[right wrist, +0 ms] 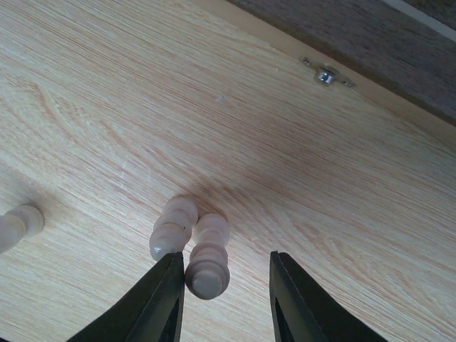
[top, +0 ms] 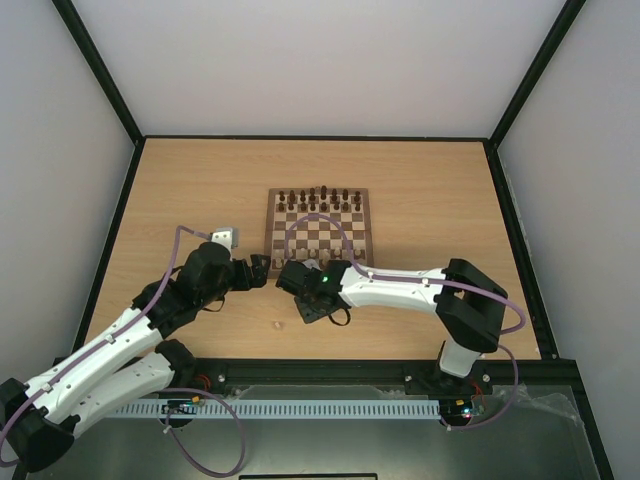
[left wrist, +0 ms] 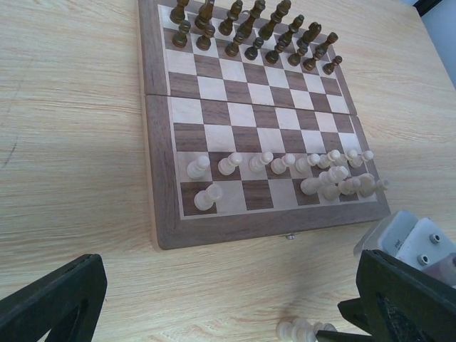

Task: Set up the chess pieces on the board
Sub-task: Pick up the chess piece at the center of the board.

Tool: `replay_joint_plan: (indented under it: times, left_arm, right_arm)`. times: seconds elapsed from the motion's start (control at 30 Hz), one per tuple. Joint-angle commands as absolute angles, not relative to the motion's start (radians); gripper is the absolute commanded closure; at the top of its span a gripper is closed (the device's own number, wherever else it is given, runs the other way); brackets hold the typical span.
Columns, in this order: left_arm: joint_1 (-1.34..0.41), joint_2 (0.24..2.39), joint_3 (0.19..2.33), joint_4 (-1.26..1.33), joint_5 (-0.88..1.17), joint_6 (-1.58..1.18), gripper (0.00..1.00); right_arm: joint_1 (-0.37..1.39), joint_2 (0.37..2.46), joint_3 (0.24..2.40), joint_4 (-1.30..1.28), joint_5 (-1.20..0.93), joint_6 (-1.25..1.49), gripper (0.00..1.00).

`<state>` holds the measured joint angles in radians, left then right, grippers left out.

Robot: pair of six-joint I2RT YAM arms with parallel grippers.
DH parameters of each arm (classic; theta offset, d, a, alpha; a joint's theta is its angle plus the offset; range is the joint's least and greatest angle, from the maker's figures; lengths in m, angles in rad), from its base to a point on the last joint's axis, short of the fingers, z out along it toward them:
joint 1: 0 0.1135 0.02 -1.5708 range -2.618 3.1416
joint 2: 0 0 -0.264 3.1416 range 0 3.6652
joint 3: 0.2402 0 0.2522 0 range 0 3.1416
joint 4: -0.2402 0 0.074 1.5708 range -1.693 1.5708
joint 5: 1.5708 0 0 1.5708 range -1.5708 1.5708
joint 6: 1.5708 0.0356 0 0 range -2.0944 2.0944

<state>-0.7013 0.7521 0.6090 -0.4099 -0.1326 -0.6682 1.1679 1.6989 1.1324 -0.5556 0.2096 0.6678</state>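
One bench [top: 200, 180] carries the board [left wrist: 157, 142], with dark brown pieces [left wrist: 249, 32] on its far rows and most white pieces [left wrist: 285, 167] on its near two rows, bunched to the right. At the board's near edge the left gripper [left wrist: 228, 292] is spread wide and empty, while the right gripper [right wrist: 226, 281], fingers moderately parted and holding nothing, hangs low over the bench. A loose pair [right wrist: 199, 246] seems to stand upright there by the right fingers. One piece is inside the gap against one finger and the other just outside, so the right arm looks nearer.
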Motion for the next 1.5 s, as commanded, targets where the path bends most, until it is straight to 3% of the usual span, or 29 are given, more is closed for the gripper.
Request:
replay_joint_plan:
  times: [0.0,0.37,1.23,1.47]
  left_arm:
    - [-0.695,0.741,0.621,-0.403,-0.124,-0.650,0.01]
    - [-0.695,0.739,0.621,-0.400,-0.124,-0.649,0.01]
    - [-0.693,0.742,0.620,-0.404,-0.127,-0.651,0.01]
    - [-0.693,0.737,0.620,-0.408,-0.127,-0.653,0.01]
  right_arm:
    - [1.160,1.718,1.152,-0.611,0.222,0.684,0.68]
    - [1.155,1.744,1.164,-0.617,0.229,0.676,0.74]
    - [1.152,1.810,1.154,-0.572,0.204,0.659,0.75]
    - [1.137,1.822,1.137,-0.569,0.224,0.659,0.80]
